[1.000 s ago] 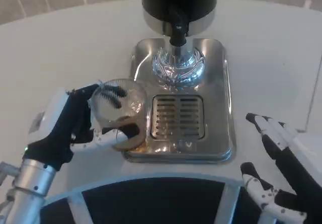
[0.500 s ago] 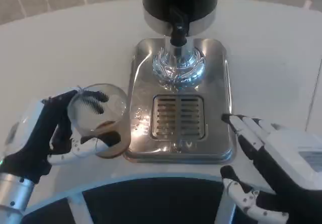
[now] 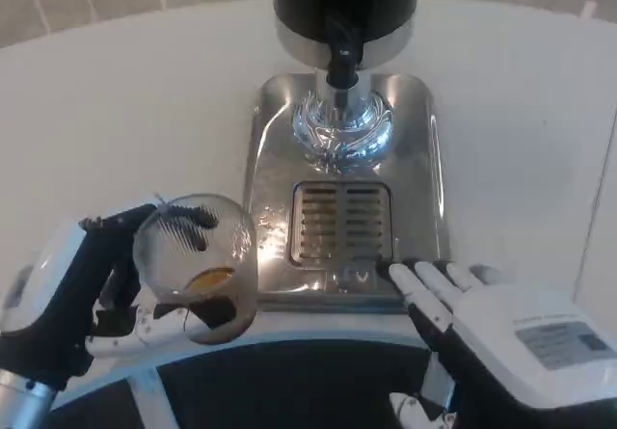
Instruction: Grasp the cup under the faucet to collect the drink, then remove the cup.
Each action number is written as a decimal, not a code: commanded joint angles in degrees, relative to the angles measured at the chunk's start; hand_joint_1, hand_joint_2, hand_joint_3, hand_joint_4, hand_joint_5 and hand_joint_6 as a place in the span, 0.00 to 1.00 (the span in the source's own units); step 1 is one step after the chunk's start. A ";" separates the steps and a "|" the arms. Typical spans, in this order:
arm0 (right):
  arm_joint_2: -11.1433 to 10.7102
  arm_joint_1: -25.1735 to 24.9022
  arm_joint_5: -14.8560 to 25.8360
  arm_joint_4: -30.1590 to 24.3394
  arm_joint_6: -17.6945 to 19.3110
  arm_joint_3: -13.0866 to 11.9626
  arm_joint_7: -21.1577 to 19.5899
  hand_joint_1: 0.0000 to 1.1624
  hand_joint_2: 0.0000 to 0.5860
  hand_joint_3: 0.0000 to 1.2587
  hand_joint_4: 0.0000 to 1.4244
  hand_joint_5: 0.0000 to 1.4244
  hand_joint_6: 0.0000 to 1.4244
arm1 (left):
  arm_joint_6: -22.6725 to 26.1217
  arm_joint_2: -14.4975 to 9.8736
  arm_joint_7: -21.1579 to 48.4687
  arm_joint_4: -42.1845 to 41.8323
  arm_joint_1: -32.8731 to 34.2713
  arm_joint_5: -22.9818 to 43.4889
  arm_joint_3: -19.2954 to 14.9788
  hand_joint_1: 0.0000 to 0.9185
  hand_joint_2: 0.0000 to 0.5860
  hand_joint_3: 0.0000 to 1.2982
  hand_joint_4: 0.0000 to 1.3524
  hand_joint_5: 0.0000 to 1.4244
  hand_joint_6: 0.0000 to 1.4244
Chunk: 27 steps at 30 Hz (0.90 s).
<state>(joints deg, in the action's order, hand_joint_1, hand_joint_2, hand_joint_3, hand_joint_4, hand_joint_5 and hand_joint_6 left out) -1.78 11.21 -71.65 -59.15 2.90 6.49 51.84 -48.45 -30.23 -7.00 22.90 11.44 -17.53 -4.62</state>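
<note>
Removal step: my left hand (image 3: pixel 72 289) wraps the cup (image 3: pixel 198 265), drink inside, off the drip tray (image 3: pixel 270 125) at front left. Right hand (image 3: pixel 492 337) spread, at the tray's front edge. Next: set cup on tabletop (image 3: pixel 116 111), level.

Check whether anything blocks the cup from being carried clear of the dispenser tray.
Nothing visible does. The left hand holds the cup already off the tray, left of it; the right hand is on the tray's other side.
</note>
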 commanded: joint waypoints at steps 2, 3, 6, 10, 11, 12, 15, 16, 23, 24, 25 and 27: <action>1.16 2.86 -0.54 -0.85 3.00 1.29 -1.72 0.20 1.00 0.00 0.00 0.00 0.00 | -0.86 -0.19 1.91 -4.23 -3.00 2.56 -1.22 0.59 0.11 0.79 0.90 0.97 1.00; 1.44 3.33 -0.64 -0.85 3.55 1.38 -1.92 0.20 1.00 0.00 0.00 0.00 0.00 | -0.79 -0.16 2.34 -4.77 -3.44 2.81 -1.27 0.59 0.11 0.79 0.90 0.97 1.00; 2.11 4.15 -0.88 -0.85 4.62 1.35 -2.17 0.20 1.00 0.00 0.00 0.00 0.00 | -0.70 -0.11 3.49 -5.83 -4.37 3.15 -1.51 0.59 0.11 0.79 0.90 0.97 1.00; 2.75 4.72 -0.81 -0.85 5.66 0.99 -2.19 0.20 1.00 0.00 0.00 0.00 0.00 | -0.78 -0.26 4.63 -6.71 -5.42 3.55 -2.08 0.59 0.11 0.79 0.90 0.97 1.00; 2.92 4.83 -0.80 -0.85 5.87 0.89 -2.19 0.20 1.00 0.00 0.00 0.00 0.00 | -0.73 -0.28 4.88 -6.87 -5.61 3.64 -2.20 0.59 0.11 0.79 0.90 0.97 1.00; 3.11 4.92 -0.79 -0.85 6.09 0.79 -2.18 0.20 1.00 0.00 0.00 0.00 0.00 | -0.68 -0.26 5.16 -6.99 -5.76 3.76 -2.30 0.59 0.11 0.79 0.90 0.97 1.00; 3.73 4.97 -0.76 -0.85 6.57 0.46 -2.08 0.20 1.00 0.00 0.00 0.00 0.00 | -0.68 -0.24 5.73 -7.21 -6.00 3.90 -2.46 0.59 0.10 0.79 0.90 0.97 1.00; 3.94 4.92 -0.78 -0.85 6.73 0.39 -2.00 0.20 1.00 0.00 0.00 0.00 0.00 | -0.66 -0.20 5.92 -7.31 -6.07 4.00 -2.50 0.59 0.10 0.79 0.90 0.97 1.00; 4.89 4.80 -0.72 -0.85 7.23 -0.34 -1.61 0.21 0.99 0.00 0.00 0.00 0.00 | -0.42 -0.09 6.96 -8.04 -6.56 4.45 -2.40 0.59 0.09 0.79 0.90 0.97 1.00; 5.00 4.81 -0.72 -0.85 7.31 -0.42 -1.57 0.21 0.99 0.00 0.00 0.00 0.00 | -0.38 -0.07 7.11 -8.11 -6.59 4.49 -2.41 0.59 0.09 0.79 0.90 0.96 1.00; 5.11 4.80 -0.72 -0.85 7.37 -0.51 -1.56 0.21 0.99 0.00 0.00 0.00 0.00 | -0.33 -0.04 7.25 -8.15 -6.63 4.53 -2.40 0.59 0.08 0.79 0.90 0.96 1.00; 5.41 4.76 -0.76 -0.85 7.44 -0.63 -1.54 0.21 1.00 0.00 0.00 0.00 0.00 | -0.25 0.00 7.45 -8.20 -6.67 4.59 -2.39 0.59 0.08 0.79 0.90 0.96 1.00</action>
<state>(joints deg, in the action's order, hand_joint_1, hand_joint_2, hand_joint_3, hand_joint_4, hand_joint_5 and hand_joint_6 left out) 2.93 15.77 -72.37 -59.15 9.63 6.01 50.17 -48.41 -30.23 0.12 15.83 5.09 -14.13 -6.23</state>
